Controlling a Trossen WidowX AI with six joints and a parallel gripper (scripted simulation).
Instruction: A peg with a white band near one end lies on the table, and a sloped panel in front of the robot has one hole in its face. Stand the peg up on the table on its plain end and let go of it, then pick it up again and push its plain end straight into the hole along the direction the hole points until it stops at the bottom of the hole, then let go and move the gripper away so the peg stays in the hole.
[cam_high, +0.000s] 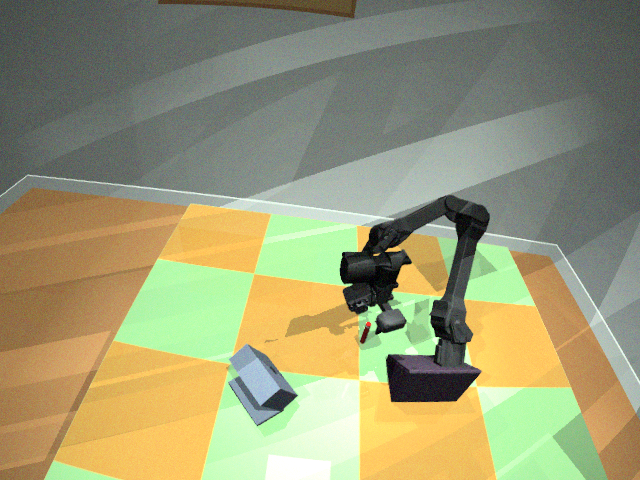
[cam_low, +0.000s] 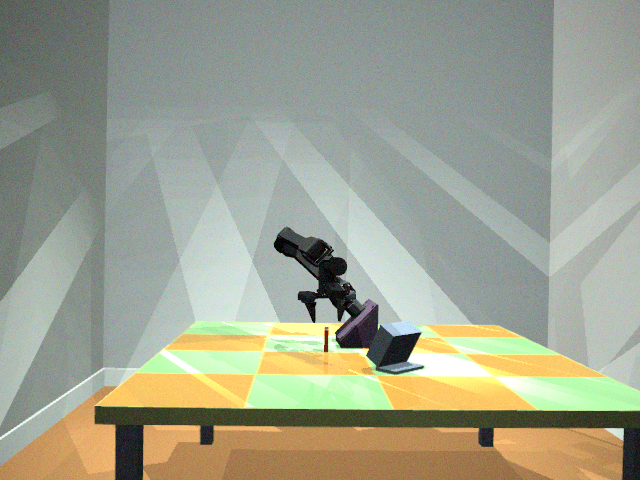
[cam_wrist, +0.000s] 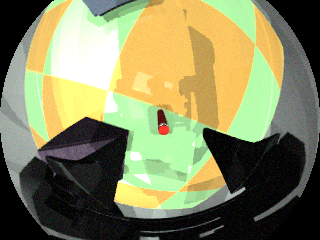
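The red peg stands upright on my bench, its banded end on top, on a green square close to the edge of an orange one. Nothing of mine touches it. My claw hangs above it, fingers spread wide and pointing down, with only air between them. From my wrist, the peg shows in the gap between my two fingertips, with its red top facing me. The sloped panel, a blue-grey block on a thin foot, sits well apart from the peg, its hole free of it. My arm rises from a dark purple base and bends over towards the peg.
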